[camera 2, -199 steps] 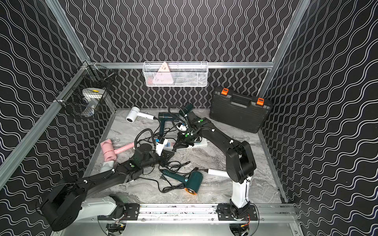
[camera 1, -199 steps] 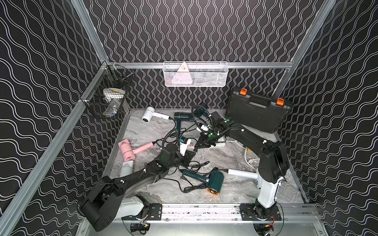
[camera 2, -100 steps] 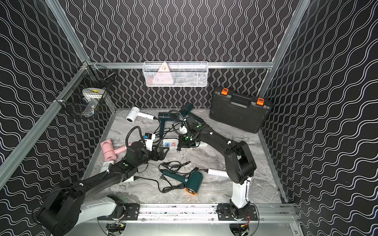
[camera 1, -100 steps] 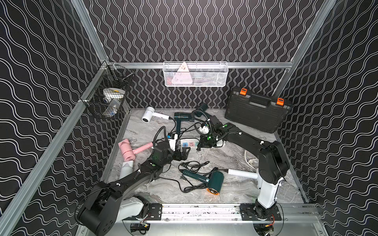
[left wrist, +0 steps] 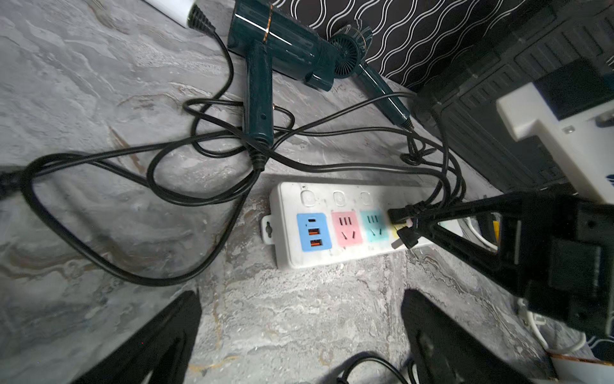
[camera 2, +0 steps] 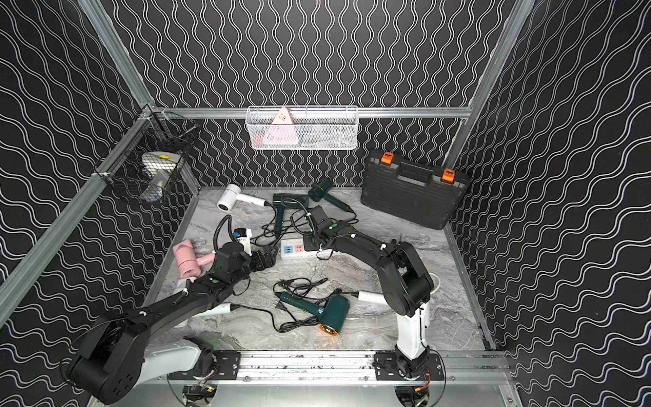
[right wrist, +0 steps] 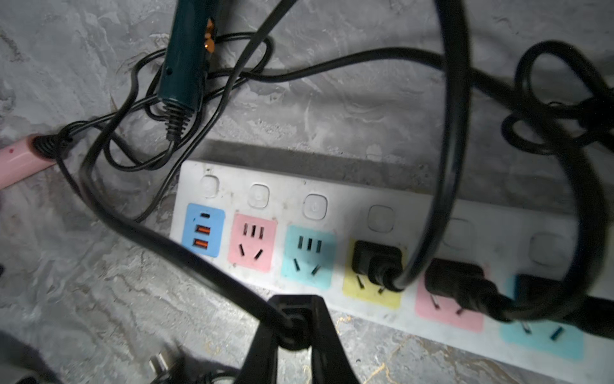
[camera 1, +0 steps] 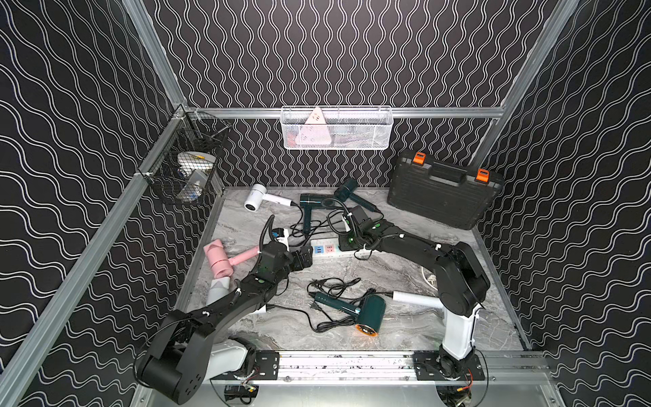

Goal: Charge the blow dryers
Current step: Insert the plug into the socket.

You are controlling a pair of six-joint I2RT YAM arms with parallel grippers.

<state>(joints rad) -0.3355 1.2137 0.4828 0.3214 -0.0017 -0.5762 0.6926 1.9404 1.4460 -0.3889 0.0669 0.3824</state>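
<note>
- The marbled tabletop is carrying the blow dryers, which are lying scattered around the white power strip.
- The left end effector is hovering wide open and empty near the strip's blue end.
- The right end effector is pinching the loose plug of a black cord, beside the strip.

Seven blow dryers lie on their sides before me. At the back are a white dryer, a dark green dryer and another green dryer. A pink dryer lies left, and a front green dryer has its plug loose. One half-hidden white dryer lies left and a second half-hidden white dryer right. My right pincer pinches one black plug.
</note>
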